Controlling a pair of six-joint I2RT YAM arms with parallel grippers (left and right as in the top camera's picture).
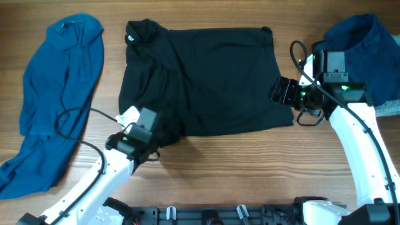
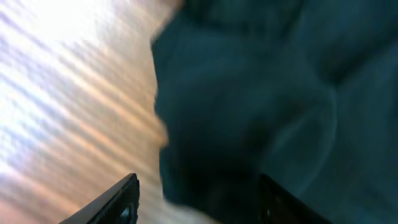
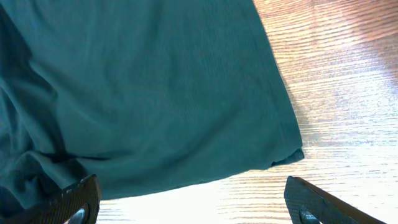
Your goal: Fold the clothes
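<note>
Lying spread across the centre of the overhead frame on a wooden table (image 1: 250, 169): black top (image 1: 212, 75), collar at upper left, lower-left corner bunched up. At that bunched corner, left gripper (image 2: 198, 202), fingers apart with dark cloth between them; cannot tell whether gripping or loose, wrist view too blurred. At the top's right edge, right gripper (image 1: 275, 92), jaws spread wide, grasping nothing, hem lying flat beneath. Along the left edge of frame, crumpled blue shirt (image 1: 56, 94); in the upper right corner, navy garment (image 1: 369, 44).
</note>
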